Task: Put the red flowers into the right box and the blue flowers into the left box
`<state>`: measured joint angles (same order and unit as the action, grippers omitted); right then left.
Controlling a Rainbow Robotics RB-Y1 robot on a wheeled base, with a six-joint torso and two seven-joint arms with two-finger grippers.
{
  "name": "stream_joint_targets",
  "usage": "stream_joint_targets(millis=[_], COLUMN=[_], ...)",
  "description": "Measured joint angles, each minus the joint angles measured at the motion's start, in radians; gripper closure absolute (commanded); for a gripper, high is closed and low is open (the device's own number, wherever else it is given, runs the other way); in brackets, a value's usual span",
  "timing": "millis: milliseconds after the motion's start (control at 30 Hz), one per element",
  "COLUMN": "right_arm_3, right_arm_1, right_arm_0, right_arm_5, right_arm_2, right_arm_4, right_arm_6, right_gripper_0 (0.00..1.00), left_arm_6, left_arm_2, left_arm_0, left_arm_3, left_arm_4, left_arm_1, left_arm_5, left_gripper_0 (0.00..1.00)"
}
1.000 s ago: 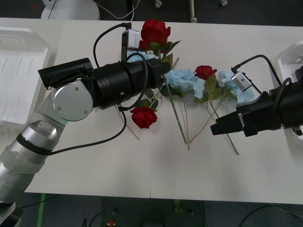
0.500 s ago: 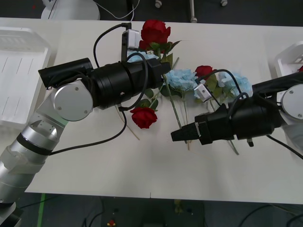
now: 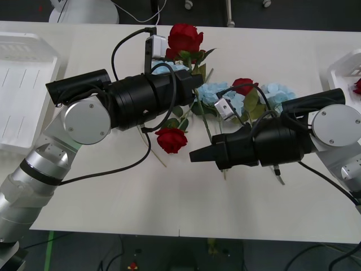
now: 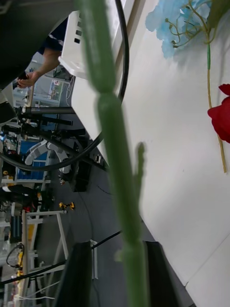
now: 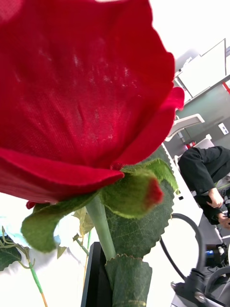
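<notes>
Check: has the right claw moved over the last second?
Yes. In the front view the right claw has travelled toward the robot's left, from near the right box to just beside the loose red rose on the table.

- The left arm reaches from the lower left up toward the table's middle, its wrist level; the left gripper (image 3: 189,72) has its fingers closed on a flower stem.
- The right arm stretches leftward from the right edge, its right gripper (image 3: 197,154) pointing left, fingers closing on a stem.
</notes>
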<state>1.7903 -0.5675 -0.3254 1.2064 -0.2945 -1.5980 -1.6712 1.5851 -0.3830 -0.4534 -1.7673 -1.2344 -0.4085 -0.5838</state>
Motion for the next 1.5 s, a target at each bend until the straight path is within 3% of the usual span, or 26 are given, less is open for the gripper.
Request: stream_joint_targets(millis=[233, 267, 300, 333, 400, 733, 900, 1233, 1500], right_arm_3=[0.000, 0.000, 0.000, 0.000, 0.000, 0.000, 0.000, 0.000, -0.107], right_arm_1=[0.000, 0.000, 0.000, 0.000, 0.000, -0.003, -0.040, -0.176, -0.345], right_arm_0=[-0.001, -0.001, -0.001, -0.001, -0.001, -0.002, -0.007, -0.013, -0.018], right_arm_5=[0.000, 0.000, 0.000, 0.000, 0.000, 0.000, 0.009, 0.193, 0.295], right_arm_2=[0.000, 0.000, 0.000, 0.000, 0.000, 0.000, 0.013, 0.218, 0.397], right_arm_4=[0.009, 0.009, 0.009, 0.009, 0.009, 0.017, 0.064, 0.386, 0.570], right_arm_6=[0.016, 0.016, 0.016, 0.016, 0.016, 0.016, 0.020, 0.236, 0.254], right_gripper_0=[1.00, 1.00, 1.00, 1.00, 1.00, 1.00, 1.00, 1.00, 1.00], left_arm_6=[0.000, 0.000, 0.000, 0.000, 0.000, 0.000, 0.014, 0.016, 0.011], left_arm_2=[0.000, 0.000, 0.000, 0.000, 0.001, 0.062, 0.143, 0.490, 0.632], left_arm_0=[0.000, 0.000, 0.000, 0.000, 0.000, 0.003, 0.050, 0.232, 0.218], left_arm_3=[0.001, 0.001, 0.001, 0.001, 0.001, 0.002, -0.015, -0.081, -0.030], left_arm_4=[0.000, 0.000, 0.000, 0.000, 0.000, -0.096, -0.168, -0.250, -0.076], left_arm_1=[0.000, 0.000, 0.000, 0.000, 0.000, -0.030, -0.093, -0.193, -0.201], left_arm_5=[0.000, 0.000, 0.000, 0.000, 0.000, 0.000, -0.024, -0.358, -0.647], left_gripper_0=[0.99, 0.76, 0.37, 0.21, 0.11, 0.07, 0.03, 0.00, 0.00])
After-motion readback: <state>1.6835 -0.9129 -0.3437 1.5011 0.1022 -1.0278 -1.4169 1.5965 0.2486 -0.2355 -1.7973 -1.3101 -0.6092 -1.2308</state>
